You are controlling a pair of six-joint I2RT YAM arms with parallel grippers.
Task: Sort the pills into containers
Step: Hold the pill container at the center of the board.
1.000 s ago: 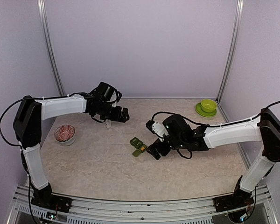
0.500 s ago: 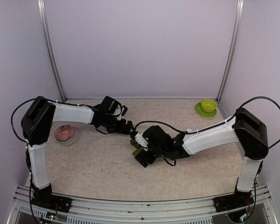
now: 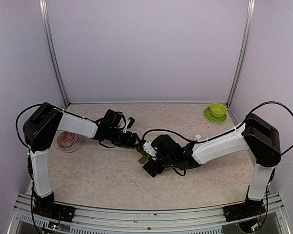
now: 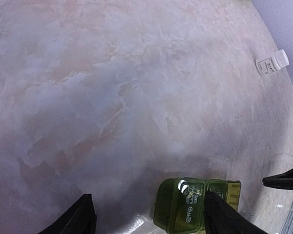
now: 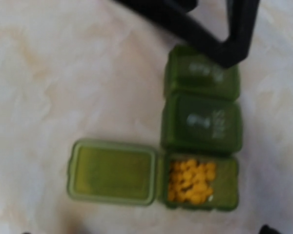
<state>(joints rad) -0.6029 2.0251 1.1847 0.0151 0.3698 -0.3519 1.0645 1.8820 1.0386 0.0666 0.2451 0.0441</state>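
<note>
The containers (image 5: 201,122) are a dark green strip of three compartments lying mid-table (image 3: 143,157). The near compartment has its lid (image 5: 111,170) folded out flat and holds yellow pills (image 5: 191,183); the other two are closed. My left gripper (image 4: 149,220) is open at the strip's far end (image 4: 181,205), whose end compartment lies just inside the right finger (image 4: 219,214). Its black fingers (image 5: 224,41) reach over the far compartment in the right wrist view. My right gripper (image 5: 146,231) hovers open above the strip, with only its fingertips showing at the bottom corners.
A round dish (image 3: 68,140) with red-and-white contents sits at the left, near the left arm. A small white bottle (image 3: 198,137) lies right of the strip, also visible as the bottle (image 4: 272,62). A lime-green bowl on a saucer (image 3: 218,111) stands at the back right corner.
Both arms have closed in on the strip: the left gripper came right and down to its far end, jaws narrowing, and the right gripper moved left over it.
</note>
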